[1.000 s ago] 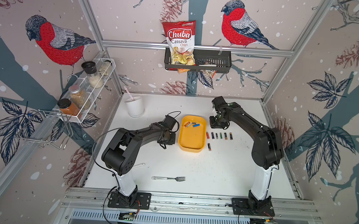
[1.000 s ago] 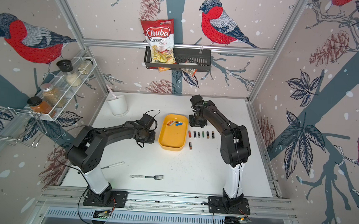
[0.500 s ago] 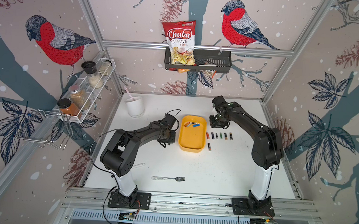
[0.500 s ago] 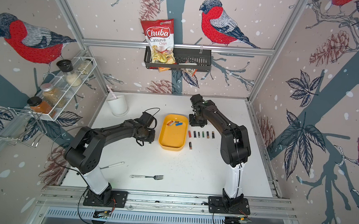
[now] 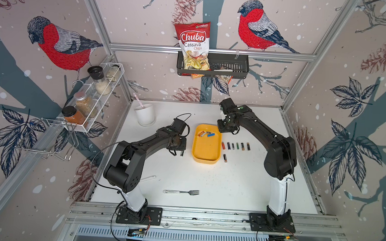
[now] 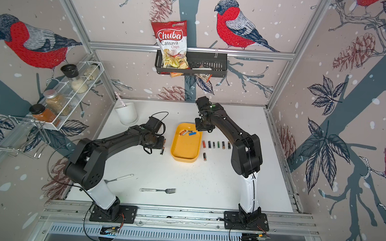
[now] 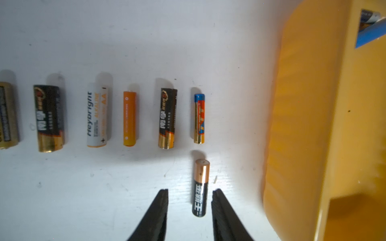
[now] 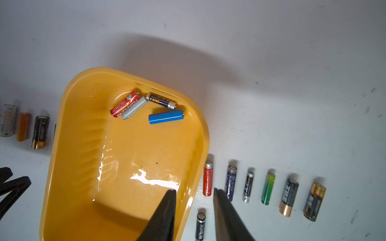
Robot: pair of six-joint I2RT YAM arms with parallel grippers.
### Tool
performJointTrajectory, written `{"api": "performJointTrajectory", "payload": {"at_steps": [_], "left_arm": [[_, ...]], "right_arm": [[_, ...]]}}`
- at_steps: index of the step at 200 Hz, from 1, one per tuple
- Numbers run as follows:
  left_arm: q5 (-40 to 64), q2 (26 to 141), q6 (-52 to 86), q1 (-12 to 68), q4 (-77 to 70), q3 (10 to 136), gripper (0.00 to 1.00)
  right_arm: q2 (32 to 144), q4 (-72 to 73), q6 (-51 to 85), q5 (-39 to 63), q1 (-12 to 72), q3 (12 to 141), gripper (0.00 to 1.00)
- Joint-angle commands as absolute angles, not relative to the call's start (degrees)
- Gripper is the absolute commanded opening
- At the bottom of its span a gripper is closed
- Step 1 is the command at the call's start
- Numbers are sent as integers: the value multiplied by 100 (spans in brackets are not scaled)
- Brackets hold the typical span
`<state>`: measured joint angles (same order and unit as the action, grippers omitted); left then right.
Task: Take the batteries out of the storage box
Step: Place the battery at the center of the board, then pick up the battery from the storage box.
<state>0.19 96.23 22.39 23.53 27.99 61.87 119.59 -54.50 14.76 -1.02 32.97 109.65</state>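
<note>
The yellow storage box (image 5: 205,161) (image 6: 183,158) sits mid-table. Several batteries lie at its far end: a red one (image 8: 125,104), a grey one (image 8: 134,107), a dark one (image 8: 161,100) and a blue one (image 8: 166,116). My left gripper (image 7: 190,193) (image 5: 178,152) is low on the box's left side and open. A black-and-copper battery (image 7: 200,187) lies flat on the table between its fingers, untouched. My right gripper (image 8: 194,191) (image 5: 225,130) hangs open and empty over the box's far right corner.
One row of batteries (image 7: 129,119) lies left of the box, another row (image 5: 235,146) right of it, with a lone black battery (image 8: 200,226) nearer the front. A fork (image 5: 181,192), a spoon (image 5: 147,178) and a white cup (image 5: 144,114) also stand on the table.
My left gripper's jaws have spread apart, leaving the black-and-copper battery on the table. The right arm has moved left and slightly up.
</note>
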Motion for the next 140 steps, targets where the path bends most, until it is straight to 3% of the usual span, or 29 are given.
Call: {"api": "performJointTrajectory", "payload": {"at_steps": [1, 69, 140], "left_arm": [[18, 9519, 2118, 2278, 2929, 6206, 40], [44, 9394, 2006, 2097, 2998, 6194, 41], [88, 9395, 1995, 2048, 2979, 6128, 41]], "right_arm": [[12195, -5629, 1353, -174, 3438, 11289, 37], [13103, -5581, 996, 69, 3679, 12084, 41], [13505, -5311, 772, 35, 3741, 12194, 54]]}}
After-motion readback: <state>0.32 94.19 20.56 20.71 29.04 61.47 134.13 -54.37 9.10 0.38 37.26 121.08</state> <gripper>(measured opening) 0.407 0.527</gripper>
